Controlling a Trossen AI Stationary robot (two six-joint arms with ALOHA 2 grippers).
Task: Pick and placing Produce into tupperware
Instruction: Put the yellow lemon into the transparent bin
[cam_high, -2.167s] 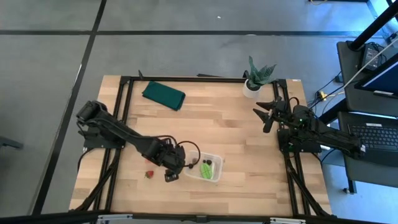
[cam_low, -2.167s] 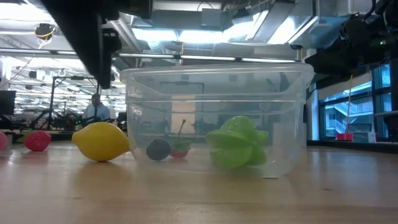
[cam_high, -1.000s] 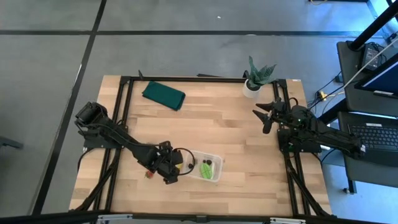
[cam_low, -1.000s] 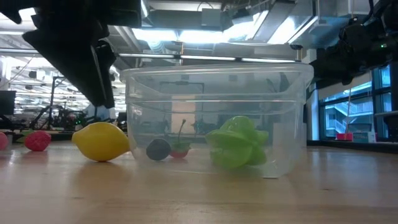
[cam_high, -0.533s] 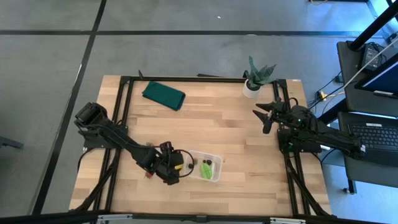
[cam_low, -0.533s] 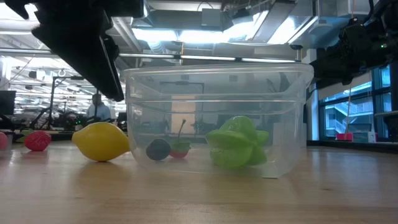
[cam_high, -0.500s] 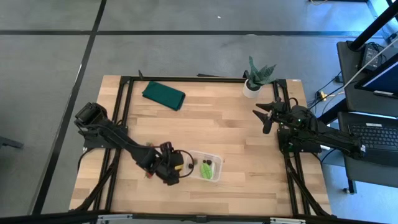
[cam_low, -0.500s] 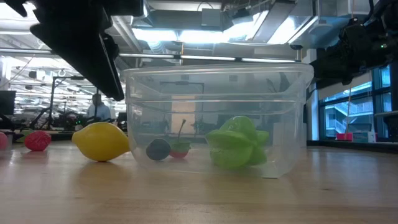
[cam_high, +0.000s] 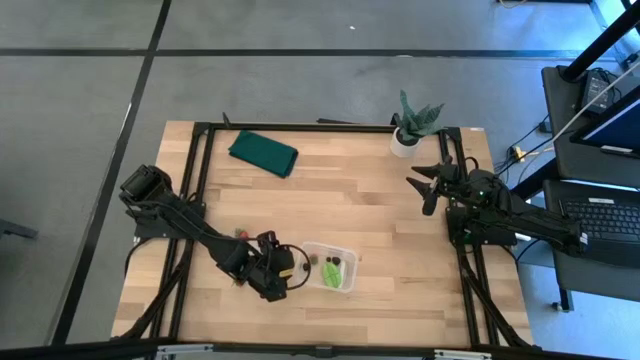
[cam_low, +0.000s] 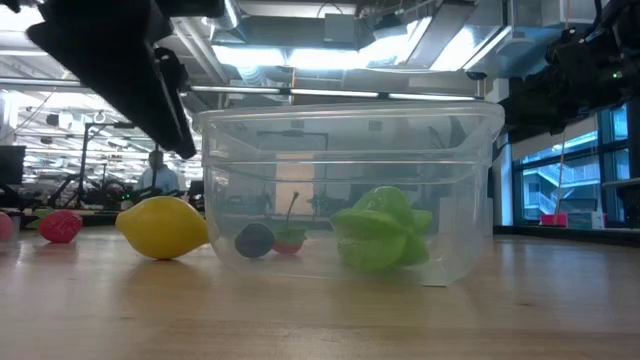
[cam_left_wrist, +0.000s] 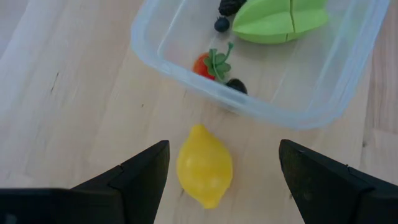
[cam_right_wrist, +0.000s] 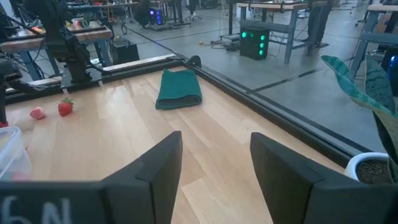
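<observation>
Produce lies partly in the tupperware and partly loose on the tabletop; the tupperware is a clear, colourless tub with rounded corners, standing near the front edge of the tabletop, just beside the left pincer; inside it sit a light green piece, a red strawberry-like piece with a green stalk and a few dark berries; in the low view the green piece bulks against the tub's near wall, with a dark berry and the red piece to one side of it; outside the tub the yellow lemon rests on the wood, close against the tub's wall but apart from it, smooth and oval with a pointed tip; the left pincer hangs over the lemon with its fingers spread wide, one on each side, neither touching it; two red strawberries lie on the wood well apart from the tub; the right pincer waits at the far right side of the tabletop, near the potted plant, its fingers apart and holding nothing; a dark green cloth lies folded toward the back.
</observation>
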